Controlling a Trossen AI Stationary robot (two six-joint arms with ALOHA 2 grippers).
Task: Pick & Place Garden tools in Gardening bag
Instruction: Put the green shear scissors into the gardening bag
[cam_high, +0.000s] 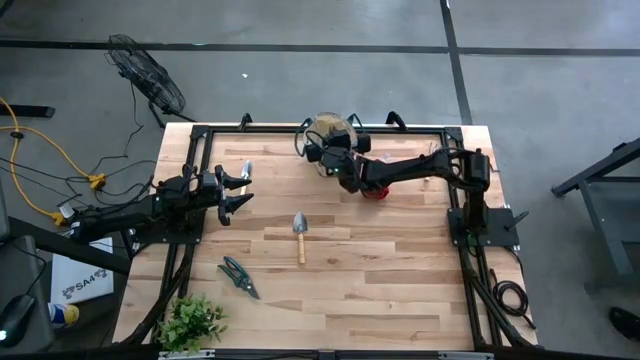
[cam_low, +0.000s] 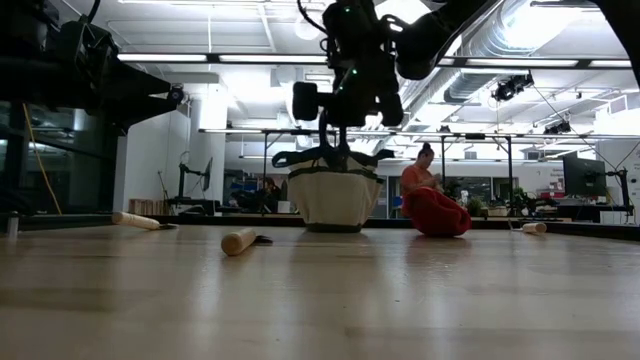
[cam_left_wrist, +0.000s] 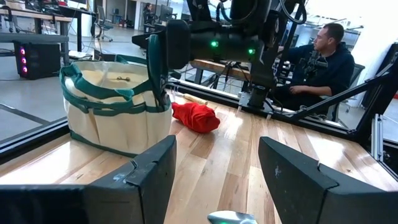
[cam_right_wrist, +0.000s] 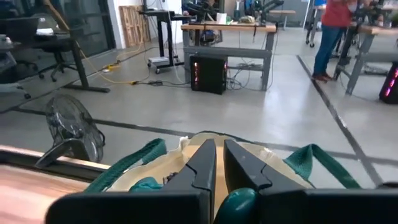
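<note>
The beige gardening bag with green trim stands at the table's far edge; it also shows in the low view. My right gripper hangs over it, shut on its green handle. A red bundle lies right of the bag. A wooden-handled trowel lies mid-table, and a pair of shears lies nearer the front. My left gripper is open and empty at the left, with a metal tool just beyond it. My right gripper pinches the bag's green handle between its two fingers. The fingers point nearly level over the bag's open top, clear of the table.
A leafy plant stands at the near left corner. A wooden handle lies at the left and another at the far right in the low view. A person sits beyond the table. Bare wood lies at the near right.
</note>
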